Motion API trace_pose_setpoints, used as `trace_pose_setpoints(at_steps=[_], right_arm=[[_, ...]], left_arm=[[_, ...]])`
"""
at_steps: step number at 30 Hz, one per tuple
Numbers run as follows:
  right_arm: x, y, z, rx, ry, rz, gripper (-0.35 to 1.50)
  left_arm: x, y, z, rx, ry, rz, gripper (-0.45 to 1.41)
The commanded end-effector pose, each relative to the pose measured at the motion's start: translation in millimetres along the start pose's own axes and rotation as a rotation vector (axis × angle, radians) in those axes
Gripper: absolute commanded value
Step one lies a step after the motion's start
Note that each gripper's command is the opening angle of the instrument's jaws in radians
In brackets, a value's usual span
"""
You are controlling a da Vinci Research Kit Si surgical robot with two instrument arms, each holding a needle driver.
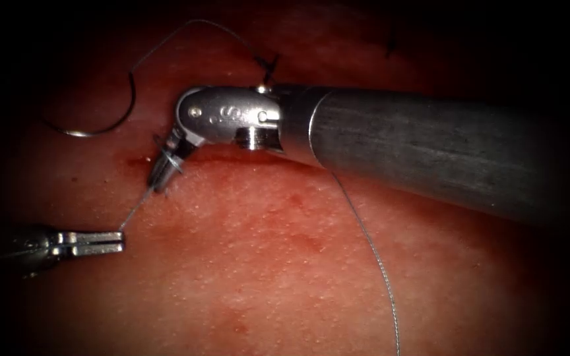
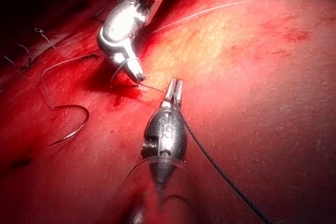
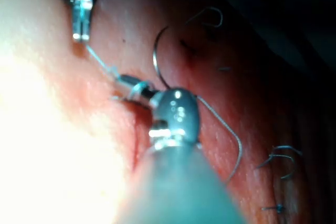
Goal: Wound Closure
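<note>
The right gripper (image 1: 160, 177) is glossy polished metal on a matt grey shaft (image 1: 430, 151); the tissue (image 1: 265, 264) glistens, finely pebbled.

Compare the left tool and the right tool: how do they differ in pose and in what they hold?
The left tool lies straight, jaws shut on the thread; the right tool is bent sharply at its wrist, with thread looped around its jaws. The left tool sits left of the right tool. Neither holds the needle, which lies free on the tissue.
</note>
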Motion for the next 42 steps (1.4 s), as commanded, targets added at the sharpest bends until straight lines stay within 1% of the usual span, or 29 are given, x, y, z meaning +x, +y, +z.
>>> trace_pose_setpoints(at_steps=[1,2,3,4,5,9,11,13,14,19,24,27,30,31,32,33,34,35,36,37,41,42], right_arm=[[-0.4,1.3,-0.2,-0.003,-0.004,-0.003,-0.35],[-0.8,1.4,-0.1,-0.006,-0.008,-0.002,-0.35],[-0.8,1.4,-0.1,-0.006,-0.008,-0.002,-0.35],[-0.9,1.5,-0.1,-0.007,-0.009,-0.001,-0.35],[-1.2,1.8,-0.2,-0.012,-0.012,0.002,-0.35],[-1.8,2.0,-0.9,-0.026,-0.017,0.01,-0.35],[-2.0,2.1,-1.3,-0.034,-0.017,0.014,-0.35],[-2.8,2.2,-2.3,-0.044,-0.043,0.023,-0.35],[-3.4,2.4,-2.9,-0.044,-0.074,0.031,-0.35],[-4.2,2.4,-3.4,-0.057,-0.089,0.037,-0.35],[-4.2,2.4,-3.4,-0.076,-0.098,0.038,-0.35],[-4.4,2.5,-3.6,-0.107,-0.106,0.043,-0.35],[-4.7,2.6,-4.3,-0.176,-0.115,0.07,-0.35],[-4.7,2.6,-4.3,-0.176,-0.115,0.07,-0.35],[-5.1,2.5,-4.9,-0.237,-0.099,0.151,-0.35],[-5.6,2.6,-5.3,-0.329,-0.062,0.257,-0.35],[-5.7,2.5,-5.3,-0.368,-0.047,0.307,-0.35],[-6.0,2.4,-5.0,-0.449,-0.013,0.407,-0.35],[-6.2,2.1,-4.4,-0.507,0.036,0.497,-0.35],[-6.2,2.0,-4.0,-0.54,0.042,0.523,-0.35],[-6.6,1.6,-3.3,-0.609,0.016,0.595,-0.35],[-6.8,1.4,-3.5,-0.659,0.03,0.631,-0.35]], left_arm=[[-0.4,-0.1,0.7,0.0,0.001,0.002,-0.45],[0.3,1.8,0.8,-0.021,0.003,0.002,-0.45],[0.3,1.8,0.8,-0.021,0.003,0.002,-0.45],[0.7,2.6,0.9,-0.029,0.005,0.002,-0.45],[1.5,4.2,1.1,-0.043,0.003,0.002,-0.45],[2.7,6.7,1.5,-0.064,0.003,0.002,-0.45],[3.0,7.1,1.5,-0.069,0.006,0.003,-0.45],[3.6,8.2,1.4,-0.084,0.01,0.003,-0.45],[3.9,8.7,1.2,-0.091,0.013,0.004,-0.45],[4.3,9.4,1.0,-0.1,0.014,0.004,-0.45],[4.6,10.5,0.9,-0.106,0.016,-0.005,-0.45],[4.7,11.4,0.8,-0.109,0.017,-0.013,-0.45],[4.6,12.6,0.7,-0.11,0.018,-0.018,-0.45],[4.6,12.6,0.7,-0.11,0.018,-0.018,-0.45],[4.5,13.0,0.7,-0.112,0.018,-0.022,-0.45],[4.5,13.2,0.6,-0.113,0.019,-0.021,-0.45],[4.5,13.2,0.6,-0.113,0.019,-0.021,-0.45],[4.6,13.3,0.6,-0.114,0.019,-0.021,-0.45],[4.6,13.3,0.7,-0.113,0.019,-0.021,-0.45],[4.6,13.3,0.7,-0.113,0.019,-0.021,-0.45],[4.8,13.7,0.7,-0.116,0.02,-0.021,-0.45],[5.0,13.9,0.6,-0.117,0.021,-0.021,-0.45]])
